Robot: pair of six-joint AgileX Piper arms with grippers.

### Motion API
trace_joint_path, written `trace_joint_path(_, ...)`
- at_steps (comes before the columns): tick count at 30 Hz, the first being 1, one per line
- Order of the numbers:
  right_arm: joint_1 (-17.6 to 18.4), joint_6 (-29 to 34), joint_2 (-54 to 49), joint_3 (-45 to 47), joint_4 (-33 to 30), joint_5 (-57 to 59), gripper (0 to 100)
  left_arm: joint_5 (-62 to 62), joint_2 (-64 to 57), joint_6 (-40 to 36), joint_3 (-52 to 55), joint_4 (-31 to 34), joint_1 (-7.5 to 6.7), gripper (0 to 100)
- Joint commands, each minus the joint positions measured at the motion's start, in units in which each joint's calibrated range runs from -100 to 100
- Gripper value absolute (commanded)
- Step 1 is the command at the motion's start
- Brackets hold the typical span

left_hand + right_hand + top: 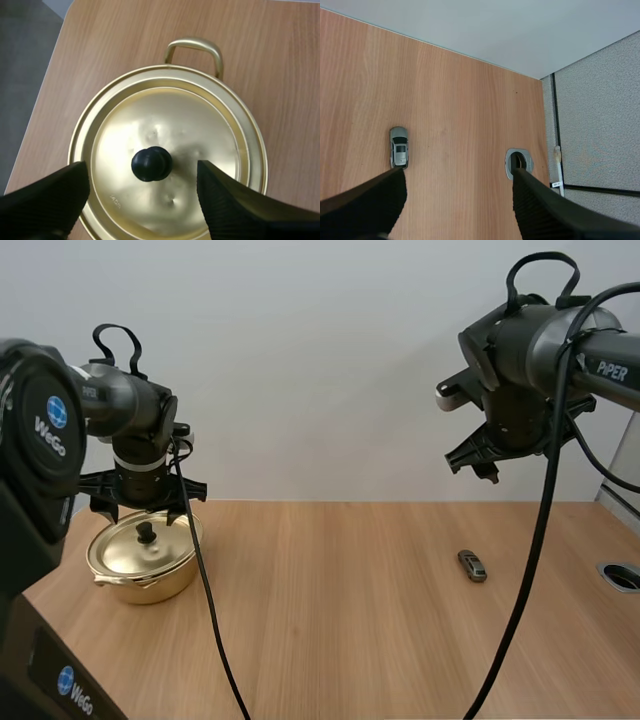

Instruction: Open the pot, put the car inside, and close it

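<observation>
- While hanging over the pot (150, 578) at the left end of the table (330, 630), aims the left gripper (140, 165) down at a slant from a sharply bent wrist.
- Holds that gripper released: fingers (45, 200) spread wide, one on each side of the black knob (151, 164), touching neither knob nor lid (170, 125).
- Shows the lid seated flat on the pot, closed, gold like the pot itself, with one loop handle (194, 47) jutting out over bare wood.
- On the other side, holds the right arm high above the table, wrist turned downward, right gripper (457, 172) well clear of the wood.
- Has that gripper released too, grasping nothing, ribbed inner faces turned to each other.
- Sets the car (399, 147) flat on the table far below, seen just past the tip of one finger in the right wrist view, not between the two, untouched.
- Places the car well apart from the pot: small, grey, on its wheels, toward the table's right side, near a round cable hole (518, 163) in the tabletop.
</observation>
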Motion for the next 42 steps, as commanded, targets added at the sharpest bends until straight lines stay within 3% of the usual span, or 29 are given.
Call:
trace_joint_path(1, 0.0, 0.0, 0.0, 0.0, -0.1, -0.1, 100, -0.4, 0.0, 0.6, 0.0, -1.0, 0.01, 100)
trace_joint_path(15, 0.0, 0.0, 0.0, 0.0, -0.1, 6.8, 100, -5.1, 0.2, 2.4, 0.0, -2.2, 0.09, 100)
trace_joint_path(22, 0.0, 0.0, 0.0, 0.0, -0.1, 7.3, 100, -2.5, 4.3, 2.5, 0.0, -2.2, 1.66, 100)
trace_joint_path(26, 0.0, 0.0, 0.0, 0.0, -0.1, 7.3, 100, -2.1, 6.4, 3.7, 0.0, -2.4, 1.74, 100)
trace_joint_path(34, 0.0, 0.0, 0.0, 0.0, -0.1, 7.1, 100, -4.0, 6.4, 11.2, 0.0, -11.9, 1.74, 100)
trace_joint_path(38, 0.0, 0.0, 0.0, 0.0, -0.1, 7.1, 100, -4.6, 6.4, 12.6, 0.0, -12.9, 1.74, 100)
trace_joint_path(40, 0.0, 0.0, 0.0, 0.0, -0.1, 7.1, 100, -4.8, 6.4, 12.6, 0.0, -12.7, 1.74, 72)
trace_joint_path(42, 0.0, 0.0, 0.0, 0.0, -0.1, 7.1, 100, -4.5, 6.4, 11.4, 0.0, -12.5, 1.74, 30)
